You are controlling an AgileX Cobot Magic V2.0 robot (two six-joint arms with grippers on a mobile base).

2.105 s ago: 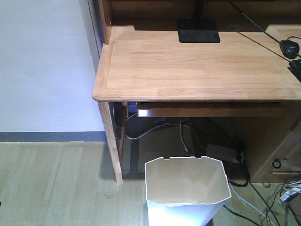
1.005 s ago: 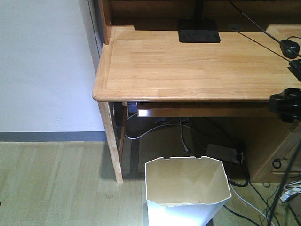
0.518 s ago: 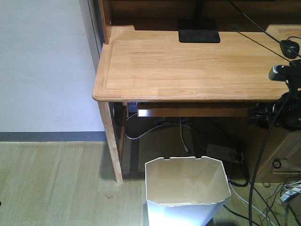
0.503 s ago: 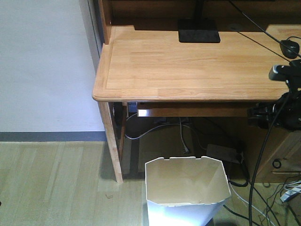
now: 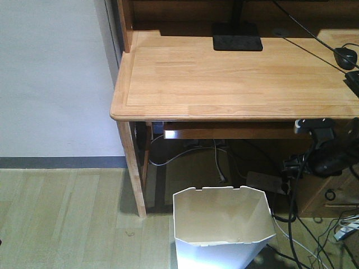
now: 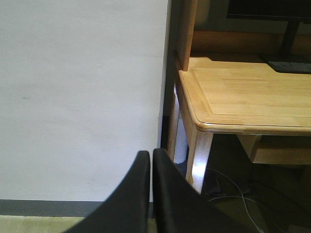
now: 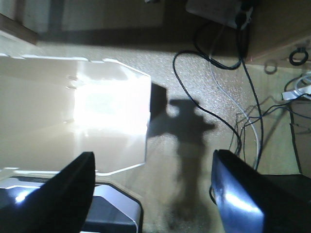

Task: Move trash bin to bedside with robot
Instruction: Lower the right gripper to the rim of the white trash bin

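currently the trash bin [image 5: 223,224] stands upright on the wood floor [image 5: 61,218], just in front of the table [image 5: 235,84] and right of its left leg, mouth open, nothing gripping it. the right arm [image 5: 324,157] hangs low by the table's front edge, up and to the right of the bin. in the right wrist view the right jaws are spread wide: one finger [image 7: 58,194] sits over the bin's mouth, the other [image 7: 248,194] over bare floor, with the bin's thin right wall lined up between them. judgement: posed to straddle that wall for a rim pinch; how far above the rim they are, cannot tell. the left jaws are pressed together on nothing, pointing at the white wall [image 6: 73,97] beside the table corner; likely parked clear of the work. hidden or unclear: the bedside appears in no view, so the carry direction is unknown. the bin's base is cut off by the front view's lower edge, and glare washes out its inside in the wrist view. loose cables [image 7: 243,97] lie on the floor right of the bin; whether any touches it, cannot tell.
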